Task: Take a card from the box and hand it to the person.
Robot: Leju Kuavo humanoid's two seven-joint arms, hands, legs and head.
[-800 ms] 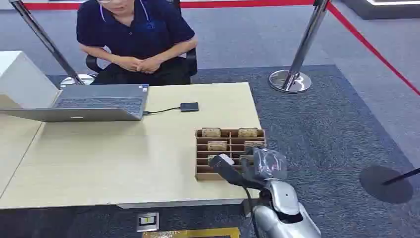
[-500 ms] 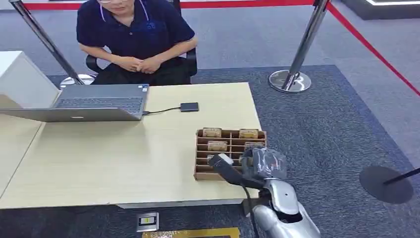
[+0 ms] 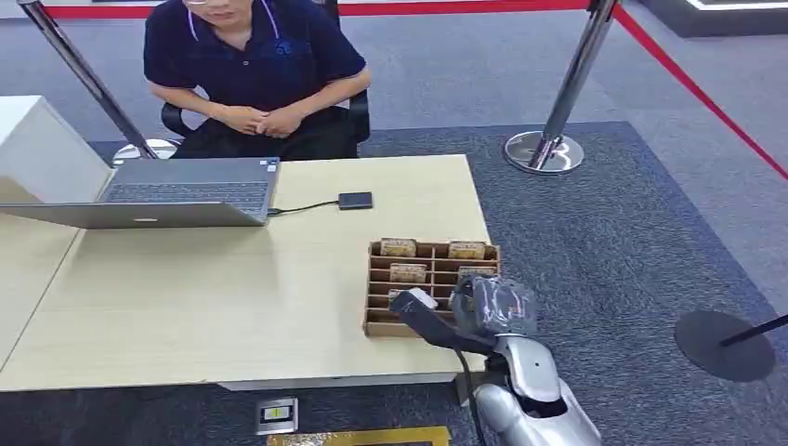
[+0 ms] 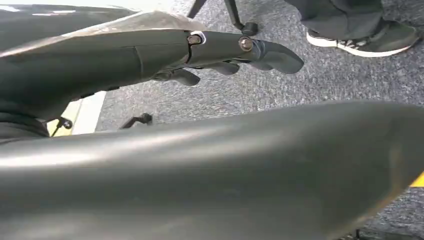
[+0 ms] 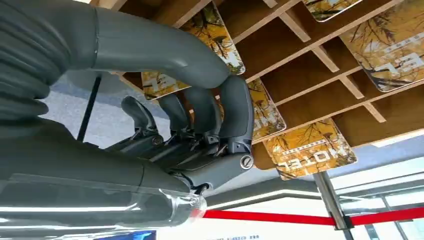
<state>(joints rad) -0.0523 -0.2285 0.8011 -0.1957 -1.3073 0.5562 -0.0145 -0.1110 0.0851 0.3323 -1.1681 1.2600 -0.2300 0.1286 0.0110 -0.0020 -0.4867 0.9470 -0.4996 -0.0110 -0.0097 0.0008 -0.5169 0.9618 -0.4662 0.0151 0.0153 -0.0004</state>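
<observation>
Slatted wooden box (image 3: 432, 251) on pale table (image 3: 214, 297), glossy leaf-print card (image 5: 267, 117) pinched by right hand (image 5: 200, 135), left hand (image 4: 220, 55) loosely curled, empty.

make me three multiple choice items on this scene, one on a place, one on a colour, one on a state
1. Where does the card box stand?
A. near the table's right edge
B. beside the laptop
C. on the carpet

2. What colour is the barrier rope?
A. blue
B. red
C. yellow

3. How is the laptop?
A. closed
B. lid open
C. upside down

Key: 1 A, the box sits by the right edge, under the right hand. 2 B, a red rope runs from the post. 3 B, its keyboard shows.
</observation>
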